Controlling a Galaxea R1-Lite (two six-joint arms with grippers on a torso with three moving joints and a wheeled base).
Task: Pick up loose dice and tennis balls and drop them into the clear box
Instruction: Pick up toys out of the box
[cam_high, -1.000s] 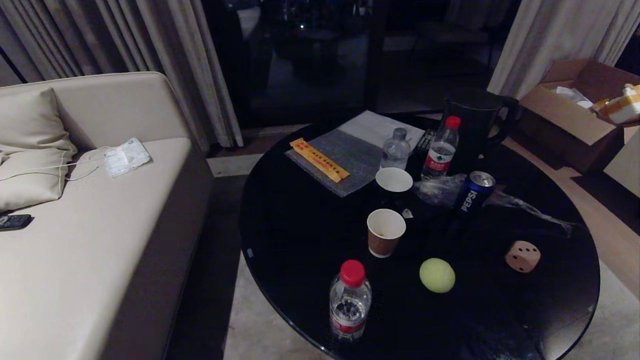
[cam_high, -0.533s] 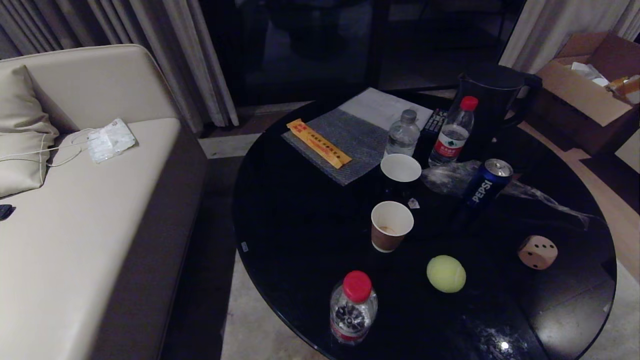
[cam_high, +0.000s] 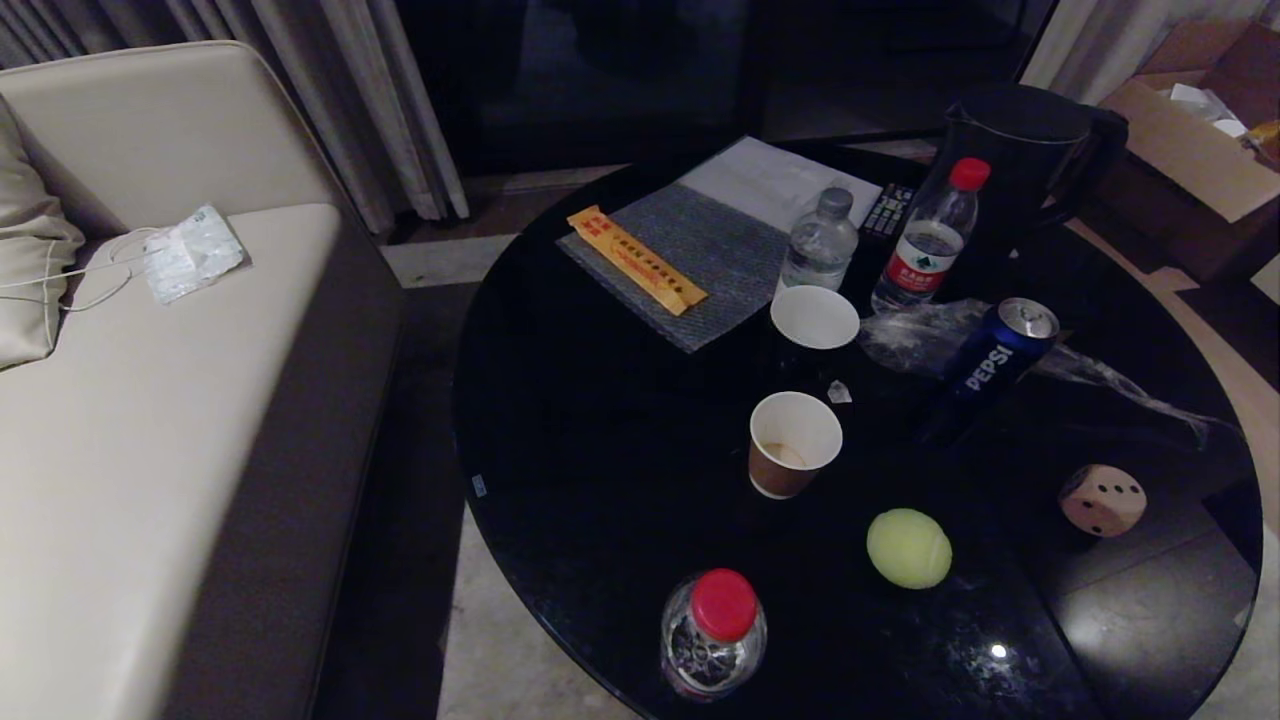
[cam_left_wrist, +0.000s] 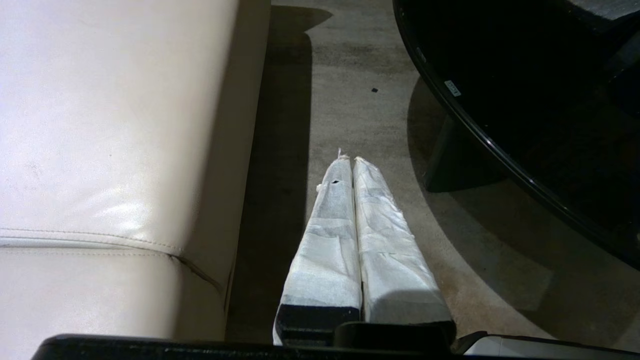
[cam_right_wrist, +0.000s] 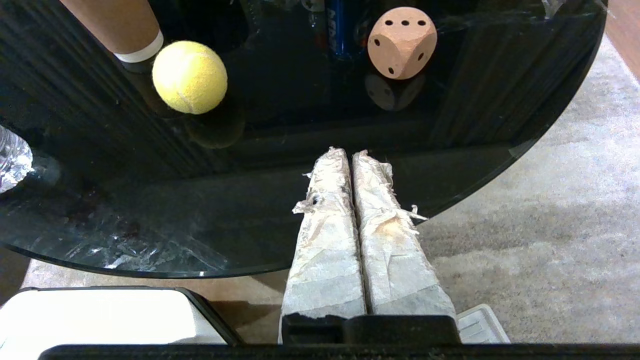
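Resting loose on the glossy round tabletop (cam_high: 600, 480), the tennis ball (cam_high: 909, 547) near its front edge and the tan die (cam_high: 1102, 500) toward its right edge could roll off if nudged by the right pincer (cam_right_wrist: 348, 155), pressed shut and empty like the left pincer (cam_left_wrist: 348, 161).

Only clear text I get: "PEPSI" in white letters on the blue aluminium drink can (cam_high: 995, 360), standing on the round black glass table (cam_high: 600, 450). Tan wooden die (cam_right_wrist: 401, 42), ahead of my right gripper (cam_right_wrist: 348, 153), shows three pips on top. Orange paper strip (cam_high: 637, 260) and bottle labels carry print, unreadable.
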